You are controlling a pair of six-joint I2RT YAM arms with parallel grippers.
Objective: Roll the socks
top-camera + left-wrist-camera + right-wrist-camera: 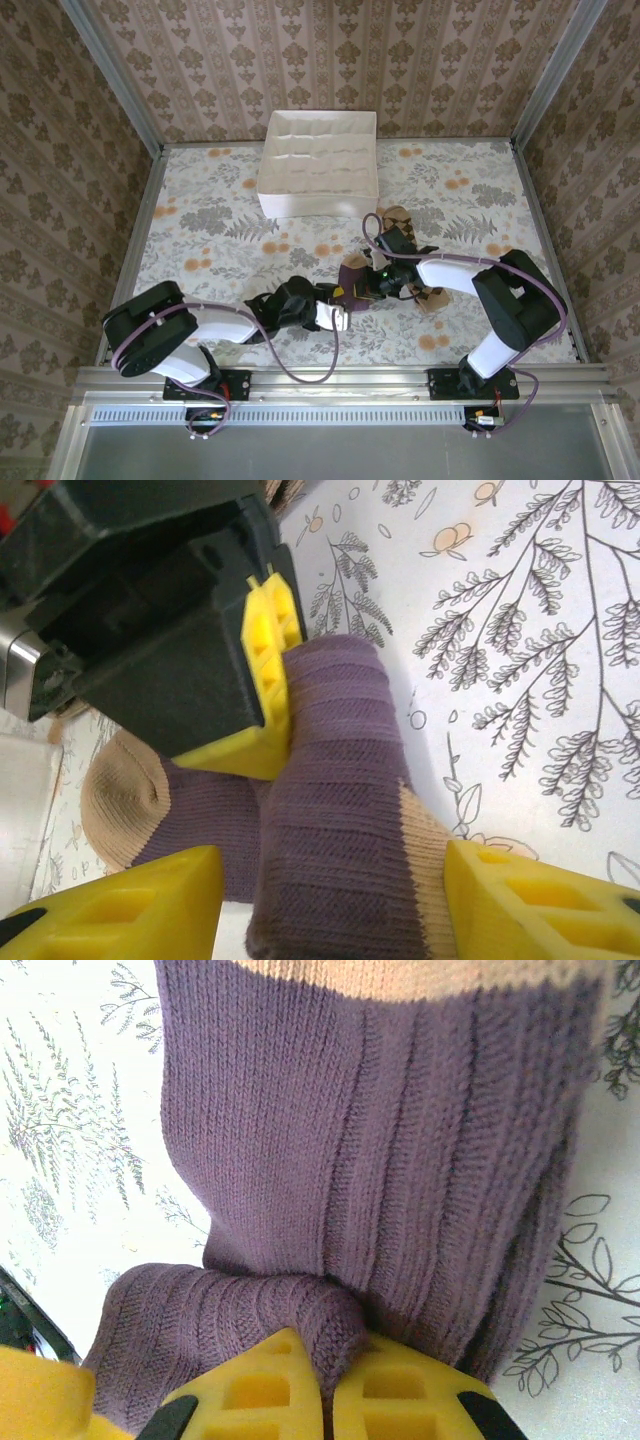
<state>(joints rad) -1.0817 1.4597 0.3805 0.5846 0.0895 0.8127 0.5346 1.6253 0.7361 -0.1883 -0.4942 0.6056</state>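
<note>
Here, right end effector (328, 1385) pinching purple sock (380, 1160) fold, left end effector (330, 900) open astride it

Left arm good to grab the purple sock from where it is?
Probably yes: the left gripper is open with the purple sock between its fingers; the right gripper, shut on a fold just beyond, seems clear.

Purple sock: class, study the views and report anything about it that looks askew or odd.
The purple sock is bunched rather than neatly rolled: the right gripper pinches a crumpled fold of it, while the left gripper stands open around it. No damage shows.
</note>
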